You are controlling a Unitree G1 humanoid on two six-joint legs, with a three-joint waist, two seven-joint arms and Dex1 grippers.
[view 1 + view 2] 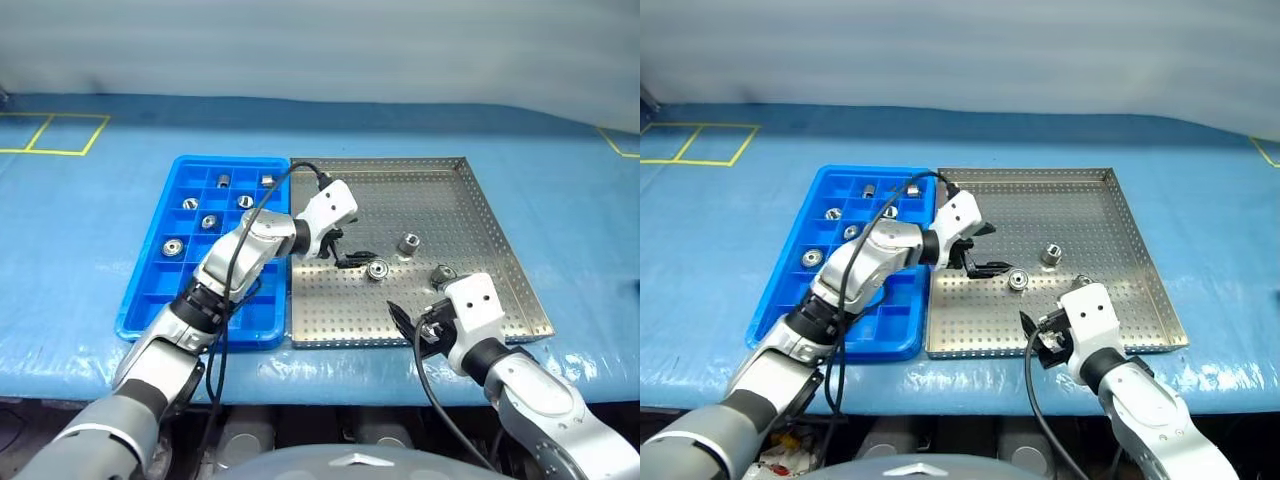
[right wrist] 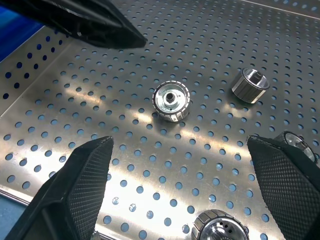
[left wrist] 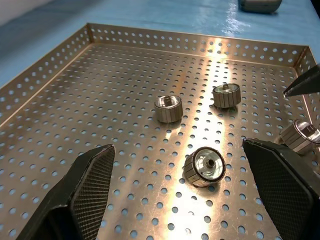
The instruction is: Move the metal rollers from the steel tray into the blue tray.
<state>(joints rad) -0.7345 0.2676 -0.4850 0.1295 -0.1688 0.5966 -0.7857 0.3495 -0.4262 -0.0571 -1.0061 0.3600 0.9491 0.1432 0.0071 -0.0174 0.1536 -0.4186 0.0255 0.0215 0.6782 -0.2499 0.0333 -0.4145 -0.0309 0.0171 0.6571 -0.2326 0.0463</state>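
Head views: a blue-covered counter [image 1: 80, 260] carries the blue tray [image 1: 150, 300] and the steel tray [image 1: 470, 220] side by side, edges touching, blue on the robot's left. Six of the metal rollers [image 1: 173, 246] sit in separate compartments in the far half of the blue tray. The left gripper [image 1: 345, 250] reaches across from over the blue tray onto the near-left part of the steel tray, jaws apart and holding nothing, its tips just beside a roller [image 1: 378, 269] lying on the perforated floor. Another roller [image 1: 408, 243] stands a little farther back, and a third [image 1: 441, 273] lies just beyond the right gripper [image 1: 412, 330], which hangs over the tray's near rim, jaws apart and empty

Left wrist view: the spread left fingers [image 3: 90, 185] frame a roller [image 3: 204, 166] lying on its side with its centre hole facing the camera. Two more [image 3: 168, 108] stand beyond it, and a fourth [image 3: 300, 136] is by the tray's side wall

Right wrist view: between the wide right fingers [image 2: 85, 185] lies the holed roller [image 2: 171, 101], with a dark tip of the left gripper [image 2: 95, 22] above it
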